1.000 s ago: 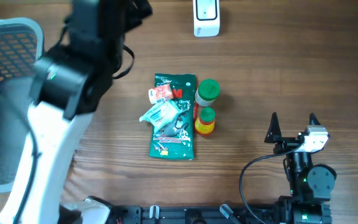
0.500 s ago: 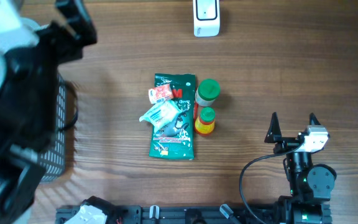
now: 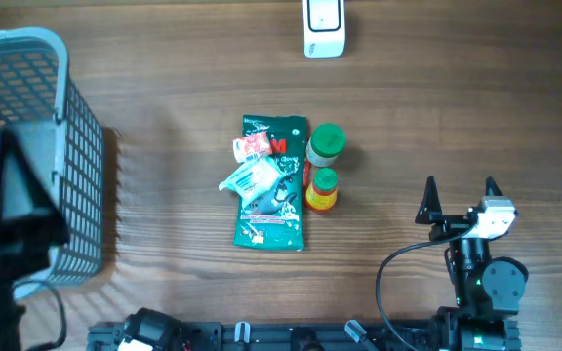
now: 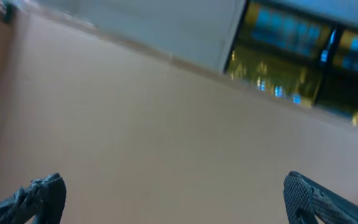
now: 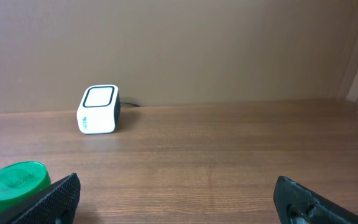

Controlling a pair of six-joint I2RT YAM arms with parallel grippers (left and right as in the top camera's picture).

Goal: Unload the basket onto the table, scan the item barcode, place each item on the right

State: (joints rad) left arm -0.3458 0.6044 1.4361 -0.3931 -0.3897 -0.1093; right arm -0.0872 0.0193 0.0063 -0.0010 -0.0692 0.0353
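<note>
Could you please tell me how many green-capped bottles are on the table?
2. The larger bottle is at the green packet's far right corner; the smaller yellow bottle is right next to it, on the robot's side. That packet could hide more.

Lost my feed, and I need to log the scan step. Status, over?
Left gripper and right gripper open, empty. Green packet, green-lidded jar, yellow bottle lie together, untouched. Scanner at far edge; nothing between it and items.
</note>
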